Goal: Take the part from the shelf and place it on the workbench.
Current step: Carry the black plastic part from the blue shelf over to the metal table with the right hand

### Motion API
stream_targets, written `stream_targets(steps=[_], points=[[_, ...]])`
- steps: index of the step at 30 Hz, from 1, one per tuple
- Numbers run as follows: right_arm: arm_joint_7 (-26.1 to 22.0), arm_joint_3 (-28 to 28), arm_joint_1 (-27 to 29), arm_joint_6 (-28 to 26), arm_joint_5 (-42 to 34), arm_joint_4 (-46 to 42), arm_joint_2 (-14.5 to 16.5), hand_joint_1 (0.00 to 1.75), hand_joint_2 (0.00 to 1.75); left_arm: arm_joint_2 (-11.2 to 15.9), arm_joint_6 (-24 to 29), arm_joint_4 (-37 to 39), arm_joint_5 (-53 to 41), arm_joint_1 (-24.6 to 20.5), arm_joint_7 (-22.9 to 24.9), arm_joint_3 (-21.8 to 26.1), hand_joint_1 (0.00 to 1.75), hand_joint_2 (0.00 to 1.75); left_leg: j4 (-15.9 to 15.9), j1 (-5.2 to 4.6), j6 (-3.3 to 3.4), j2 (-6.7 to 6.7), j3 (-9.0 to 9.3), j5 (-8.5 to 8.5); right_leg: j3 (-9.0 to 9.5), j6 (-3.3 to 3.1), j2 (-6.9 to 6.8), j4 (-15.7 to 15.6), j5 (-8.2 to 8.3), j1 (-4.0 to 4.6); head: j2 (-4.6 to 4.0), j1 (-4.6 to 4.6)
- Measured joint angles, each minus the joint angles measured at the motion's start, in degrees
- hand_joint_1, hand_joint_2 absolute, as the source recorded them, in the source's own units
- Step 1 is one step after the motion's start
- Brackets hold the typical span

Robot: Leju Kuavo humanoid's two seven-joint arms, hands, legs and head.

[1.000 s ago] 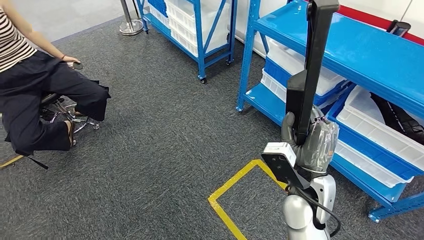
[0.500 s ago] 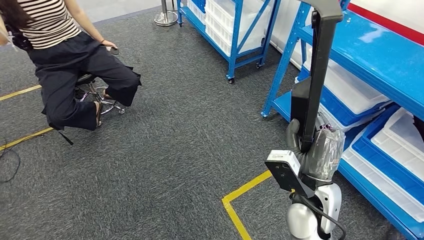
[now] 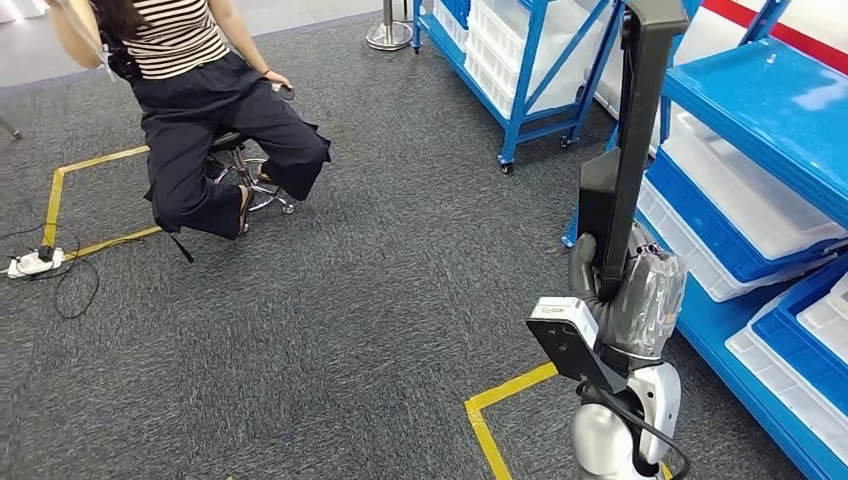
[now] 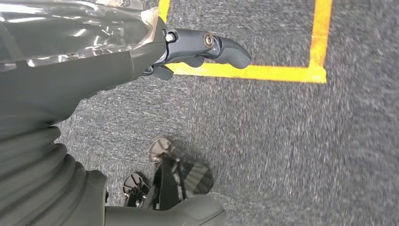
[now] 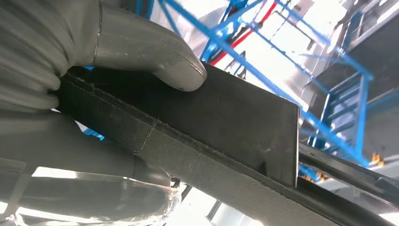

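My right hand (image 3: pixel 628 296), wrapped in clear plastic, grips a long black part (image 3: pixel 632 130) and holds it upright, low on the right of the head view. In the right wrist view the grey thumb (image 5: pixel 155 59) presses on the part's flat black face (image 5: pixel 230 117), whose lower edge is thick and stitched. My left hand (image 4: pixel 141 52) hangs over the grey carpet with its dark fingers (image 4: pixel 221 46) stretched out and nothing in them. The workbench is out of sight.
Blue shelves (image 3: pixel 770 110) with white bins (image 3: pixel 745 195) run along the right, and another blue rack (image 3: pixel 520 60) stands at the back. A person (image 3: pixel 200 100) sits on a stool at upper left. Yellow floor tape (image 3: pixel 500 395) and a power strip (image 3: pixel 28 263) lie on the carpet.
The whole picture has shifted right, so the camera has turned away from the shelves. My right hand keeps the same hold on the black part.
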Motion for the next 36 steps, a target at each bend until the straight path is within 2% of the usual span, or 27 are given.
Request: stream_targets(steps=[1,2,3,4,6,8,10,11,12,13,14,15,16,17,18,19,21,23,25,27,28,29,30,31,33,34,36], points=[[0.0,0.0,0.0,0.2,0.0,0.0,0.1,1.75,1.75,-0.2,0.2,0.0,0.1,-0.1,0.0,0.0,0.00,1.75,-4.0,0.20,-0.40,1.19,2.31,1.37,-0.01,0.48,-0.46,0.3,-0.33,0.03,0.00,-0.04],[0.1,0.1,-0.1,0.3,0.0,0.0,0.2,1.75,1.75,-0.3,0.4,0.0,0.3,-0.2,0.1,0.1,0.00,1.75,-7.0,0.28,-0.38,1.93,4.04,2.27,-0.09,1.03,-0.88,0.6,-0.70,0.11,0.00,0.05],[0.1,0.1,-0.3,0.5,-0.1,0.0,0.3,1.75,1.75,-0.4,0.7,0.0,0.5,-0.3,0.2,0.2,0.00,1.75,-8.6,0.14,-0.08,2.31,4.89,2.53,-0.06,1.55,-1.22,0.9,-0.97,0.26,0.00,0.24],[0.1,0.2,-0.4,0.7,-0.2,0.0,0.4,1.75,1.75,-0.6,0.9,0.0,0.6,-0.4,0.3,0.2,0.00,1.75,-8.9,-0.17,0.46,2.13,4.92,2.41,-0.03,1.98,-1.61,1.0,-1.14,0.39,0.00,0.46],[0.1,0.3,-0.9,1.1,-0.3,0.2,0.7,1.75,1.75,-0.6,1.4,0.0,0.8,-0.5,0.3,0.4,0.00,1.75,-8.9,-0.60,1.77,0.82,4.54,2.63,0.09,2.66,-2.17,0.9,-1.28,0.03,0.00,0.78],[0.2,0.3,-1.2,1.3,-0.4,0.4,0.9,1.75,1.75,-0.6,1.9,0.0,0.9,-0.5,0.4,0.5,0.00,1.75,-9.1,-0.74,2.84,-0.33,4.41,2.95,-1.05,2.66,-0.43,3.3,-2.80,-0.44,0.00,0.86],[0.2,0.3,-1.2,1.6,-0.5,0.4,1.0,1.75,1.75,-0.6,2.2,0.0,0.9,-0.6,0.4,0.6,0.00,1.75,-9.2,-0.99,3.65,-1.54,4.37,3.06,-4.59,1.92,2.30,10.8,-6.18,-0.45,0.00,1.04],[0.2,0.3,-1.2,1.7,-0.6,0.5,1.0,1.75,1.75,-0.6,2.3,0.0,0.9,-0.6,0.5,0.7,0.00,1.75,-9.2,-1.20,3.90,-2.25,4.34,3.07,-6.83,1.62,2.98,15.2,-7.73,-0.31,0.00,1.09],[0.3,0.3,-1.2,1.9,-0.6,0.5,1.0,1.75,1.75,-0.6,2.3,0.0,1.0,-0.6,0.5,0.8,0.00,1.75,-9.2,-1.43,4.04,-2.99,4.34,3.07,-8.60,1.53,3.30,18.5,-8.59,-0.18,0.00,1.11],[0.3,0.3,-1.2,2.1,-0.7,0.6,1.0,1.75,1.75,-0.6,2.4,0.0,1.0,-0.6,0.6,0.8,0.00,1.75,-9.2,-1.63,4.10,-3.78,4.35,3.08,-9.40,1.59,3.46,19.5,-8.48,-0.03,0.00,1.13],[0.3,0.3,-1.2,2.2,-0.8,0.6,1.0,1.75,1.75,-0.6,2.5,0.0,1.0,-0.6,0.7,0.9,0.00,1.75,-9.2,-1.77,4.12,-4.57,4.38,3.10,-9.03,1.78,3.66,18.1,-7.43,0.12,0.00,1.11],[0.3,0.3,-1.2,2.3,-0.8,0.6,1.0,1.75,1.75,-0.6,2.6,0.0,1.1,-0.6,0.8,1.0,0.00,1.75,-9.1,-1.86,4.13,-5.35,4.45,3.12,-7.63,1.94,4.10,14.5,-5.67,0.26,0.00,1.12],[0.3,0.3,-1.2,2.4,-0.9,0.6,1.0,1.75,1.75,-0.6,2.7,0.0,1.2,-0.6,0.9,1.1,0.00,1.75,-9.1,-1.89,4.11,-6.06,4.47,3.14,-5.79,1.99,5.18,10.0,-3.74,0.37,0.00,1.14],[0.3,0.3,-1.3,2.5,-1.0,0.6,1.0,1.75,1.75,-0.7,2.9,0.0,1.3,-0.6,1.0,1.2,0.00,1.75,-9.1,-1.99,4.04,-6.74,4.44,3.15,-4.21,1.86,6.05,6.2,-2.15,0.46,0.00,1.12],[0.3,0.3,-1.3,2.7,-1.2,0.6,1.0,1.75,1.75,-0.7,3.3,0.0,1.5,-0.6,1.1,1.3,0.00,1.75,-9.0,-2.05,3.89,-7.28,4.34,3.20,-3.10,1.64,6.74,3.7,-1.13,0.57,0.00,1.10],[0.3,0.4,-1.3,2.8,-1.4,0.6,1.0,1.75,1.75,-0.8,3.7,0.0,1.6,-0.6,1.3,1.4,0.00,1.75,-9.0,-2.07,3.67,-7.72,4.19,3.29,-2.65,1.38,7.08,2.7,-0.70,0.68,0.00,1.09],[0.2,0.7,-1.6,3.4,-2.0,0.7,1.1,1.75,1.75,-0.8,4.7,0.0,1.9,-0.5,1.5,1.7,0.00,1.75,-9.1,-1.99,3.10,-8.32,3.92,3.49,-2.46,0.80,6.20,2.5,-0.32,0.75,0.00,1.05],[-0.1,1.3,-2.1,3.9,-2.6,0.8,1.4,1.75,1.75,-0.9,6.0,0.0,2.2,-0.5,1.6,2.0,0.00,1.75,-7.6,-2.12,2.59,-6.33,3.13,2.34,-2.26,0.17,5.16,2.0,0.07,0.54,0.00,0.89],[-0.4,1.9,-2.6,4.7,-3.4,1.2,1.7,1.75,1.75,-1.0,7.4,0.0,2.6,-0.7,1.6,2.4,0.00,1.75,-1.7,-2.21,2.17,-2.98,0.44,-1.04,-2.13,-0.18,3.92,1.8,0.15,0.59,0.00,0.59],[-0.6,2.2,-3.1,5.6,-4.5,1.9,1.9,1.75,1.75,-1.2,9.0,0.0,3.0,-0.9,1.6,2.8,0.00,1.75,5.4,-2.01,1.76,-1.62,-2.94,-4.02,-2.14,-0.33,2.49,1.9,0.05,0.80,0.00,0.43],[-0.7,2.4,-3.4,6.2,-5.0,2.4,2.0,1.75,1.75,-1.4,9.8,0.0,3.3,-0.9,1.6,3.0,0.00,1.75,6.9,-1.91,1.63,-1.38,-3.62,-4.22,-2.15,-0.38,1.81,1.9,0.01,0.85,0.00,0.42],[-0.7,2.8,-3.7,6.7,-5.4,2.8,2.3,1.75,1.75,-1.5,10.8,0.0,3.5,-0.8,1.6,3.3,0.00,1.75,6.0,-1.83,1.56,-1.17,-3.08,-3.35,-2.13,-0.42,1.17,1.9,-0.03,0.86,0.00,0.41],[-0.8,3.1,-4.0,7.3,-5.7,3.3,2.7,1.75,1.75,-1.7,11.8,0.0,3.7,-0.8,1.6,3.5,0.00,1.75,2.9,-1.76,1.58,-0.74,-1.37,-1.70,-2.08,-0.44,0.61,1.9,-0.08,0.87,0.00,0.42],[-1.0,3.5,-4.3,7.8,-5.9,3.7,3.1,1.75,1.75,-1.8,12.7,0.0,3.9,-0.9,1.5,3.7,0.00,1.75,-1.3,-1.78,1.67,0.25,1.03,0.04,-2.01,-0.41,0.12,1.9,-0.14,0.93,0.00,0.39],[-1.3,4.1,-5.2,8.6,-6.3,4.5,4.0,1.75,1.75,-2.2,14.4,-0.1,4.0,-1.1,1.3,4.2,0.00,1.75,-7.8,-2.10,2.24,1.78,4.61,2.09,-1.94,-0.13,-0.73,1.9,-0.35,1.31,0.00,0.45],[-1.5,4.4,-5.6,8.8,-6.4,5.0,4.4,1.75,1.75,-2.4,14.9,-0.1,4.2,-1.1,1.2,4.4,0.00,1.75,-9.1,-2.31,2.57,2.03,5.22,2.28,-1.90,0.07,-1.11,1.9,-0.44,1.48,0.00,0.51],[-1.7,4.7,-6.4,9.2,-6.7,6.0,5.1,1.75,1.75,-2.7,15.8,-0.1,4.4,-1.2,1.1,4.8,0.00,1.75,-9.4,-2.55,3.32,0.96,5.15,2.37,-1.76,0.51,-1.92,1.9,-0.59,1.57,0.00,0.64]])
